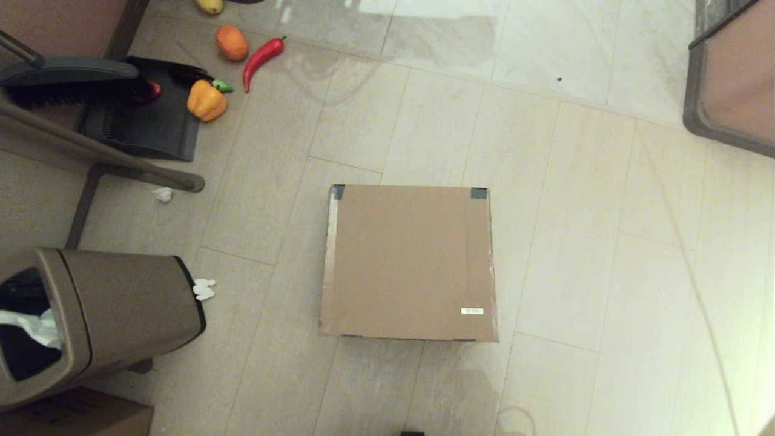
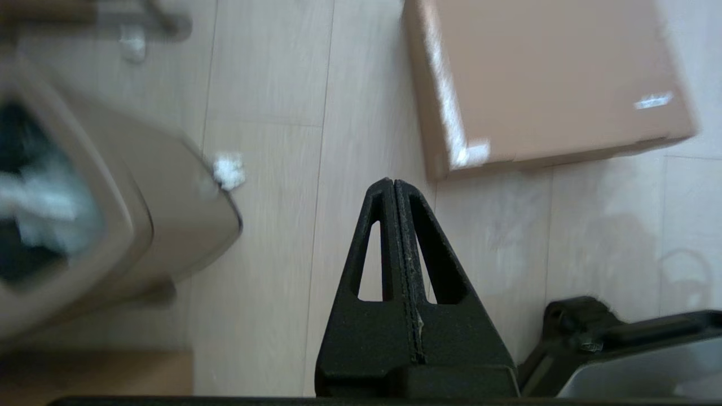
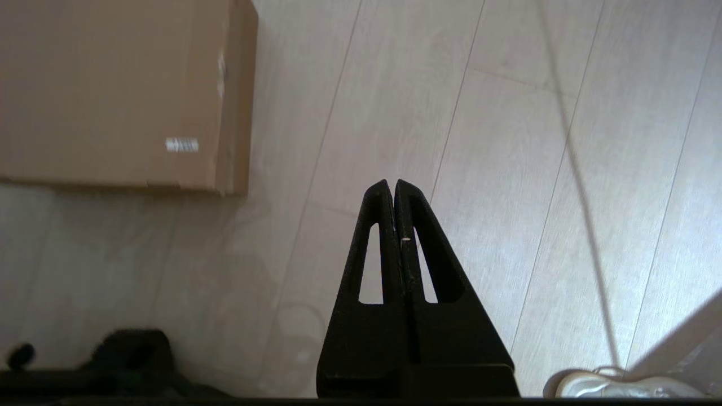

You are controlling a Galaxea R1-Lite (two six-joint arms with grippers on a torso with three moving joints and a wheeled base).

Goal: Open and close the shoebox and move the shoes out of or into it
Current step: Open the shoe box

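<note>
Head view, far left: tan trash bin (image 1: 109,315) lower left; dustpan (image 1: 145,115) w/ yellow pepper (image 1: 206,100), red chili (image 1: 261,57) upper left. Centre of frame: shoebox (image 1: 408,263) flat on the floor (image 1: 605,272), lid down, white label (image 1: 472,311) at its lower right. White shoe visible at lower right of right wrist view. Left gripper (image 2: 393,183): jaws pressed together, holding nothing, above floor near box corner. Right gripper (image 3: 393,183): jaws together too, empty, over bare floor beside box.

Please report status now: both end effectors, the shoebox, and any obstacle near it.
Left end effector shut, empty, above floor near trash bin. Right end effector shut, empty, above bare floor. Shoebox closed, untouched; white shoe visible at lower right of right wrist view. Nothing on lid.
</note>
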